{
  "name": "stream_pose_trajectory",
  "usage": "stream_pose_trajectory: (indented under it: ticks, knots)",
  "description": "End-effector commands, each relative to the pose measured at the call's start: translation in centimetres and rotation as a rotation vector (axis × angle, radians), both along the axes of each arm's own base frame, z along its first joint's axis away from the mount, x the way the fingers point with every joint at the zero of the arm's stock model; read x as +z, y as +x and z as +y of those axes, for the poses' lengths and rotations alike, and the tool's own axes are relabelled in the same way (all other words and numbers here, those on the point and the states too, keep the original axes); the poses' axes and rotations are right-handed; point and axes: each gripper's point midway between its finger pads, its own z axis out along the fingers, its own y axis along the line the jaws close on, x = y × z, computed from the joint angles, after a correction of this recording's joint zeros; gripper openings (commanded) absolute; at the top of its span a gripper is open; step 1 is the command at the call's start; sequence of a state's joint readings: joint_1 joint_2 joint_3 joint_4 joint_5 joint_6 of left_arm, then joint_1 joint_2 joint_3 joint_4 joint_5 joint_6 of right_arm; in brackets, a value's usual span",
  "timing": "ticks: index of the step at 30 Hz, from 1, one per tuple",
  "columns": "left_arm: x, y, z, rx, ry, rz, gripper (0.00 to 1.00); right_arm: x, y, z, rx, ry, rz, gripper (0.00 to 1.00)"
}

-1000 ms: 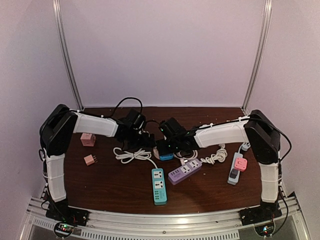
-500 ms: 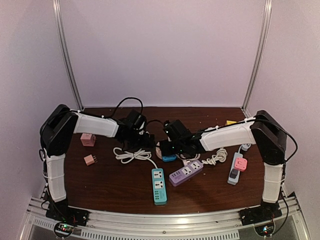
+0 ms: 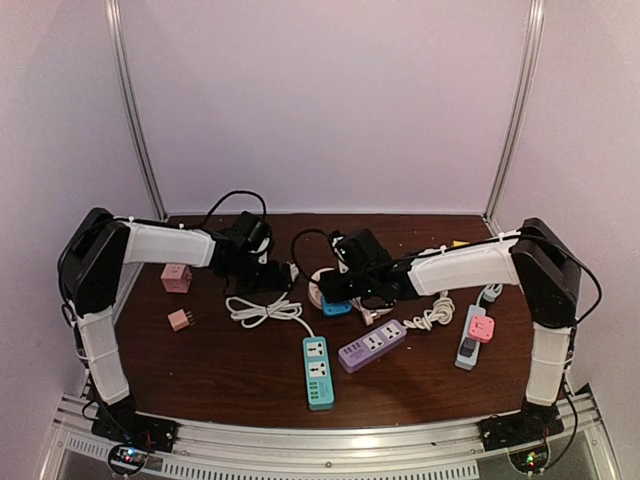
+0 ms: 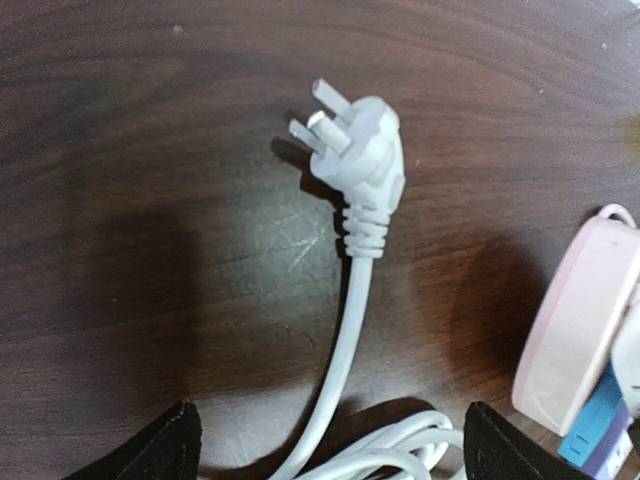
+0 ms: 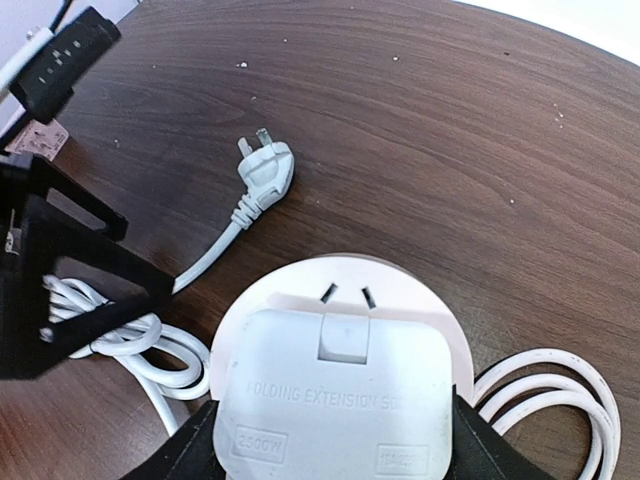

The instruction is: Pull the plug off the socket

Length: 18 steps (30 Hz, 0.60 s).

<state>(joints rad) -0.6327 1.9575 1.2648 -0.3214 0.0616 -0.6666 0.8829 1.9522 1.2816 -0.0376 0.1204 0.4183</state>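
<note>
Overhead, three power strips lie on the table (image 3: 220, 370): a teal strip (image 3: 318, 372), a purple strip (image 3: 371, 345) and a grey strip (image 3: 468, 350) with a pink adapter (image 3: 481, 328) plugged into it. Two pink blocks (image 3: 176, 277) sit at the left, and there are three white cable coils (image 3: 262, 310).

From the left wrist, the white plug (image 4: 360, 160) lies loose on the wood, prongs bare. The left gripper (image 4: 330, 445) has its jaws wide apart, with only the cable between them.

From the right wrist, the right gripper (image 5: 335, 455) is clamped on the round socket (image 5: 335, 380). Its slots are unfilled and the plug lies well apart from it.
</note>
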Motion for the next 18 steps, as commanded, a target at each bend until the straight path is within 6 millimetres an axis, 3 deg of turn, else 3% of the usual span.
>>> stream_pose_trajectory:
  ticks: [1,4,18]
  knots:
    - [5.8,-0.1,-1.0,-0.101,-0.152,-0.079,0.92,4.5,0.6,1.1,0.085,0.123,-0.058,0.25]
    - [6.8,-0.8,-2.1,-0.165,-0.222,-0.100,0.89,4.6,0.0,2.0,0.155,0.167,-0.038,0.25]
    - [6.3,-2.3,-4.6,-0.241,-0.453,-0.063,0.79,5.6,-0.5,3.0,0.257,0.341,0.038,0.25]
